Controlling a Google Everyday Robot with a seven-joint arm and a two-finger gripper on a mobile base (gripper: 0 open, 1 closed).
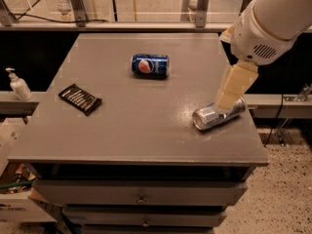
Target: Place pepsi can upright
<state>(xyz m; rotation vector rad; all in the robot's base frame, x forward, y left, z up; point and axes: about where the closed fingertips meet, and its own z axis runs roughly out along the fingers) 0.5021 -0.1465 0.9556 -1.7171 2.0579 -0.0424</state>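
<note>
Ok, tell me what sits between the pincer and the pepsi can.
Nothing visible. The pincer is by the silver can at the right; only bare table lies between it and the pepsi can.

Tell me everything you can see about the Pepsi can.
The pepsi can is dark blue metal with a round red, white and blue logo facing the camera. It lies on its side, lengthwise left to right, at the rear middle of the grey table, touching only the tabletop. The gripper is to its right, above the silver can.
</note>
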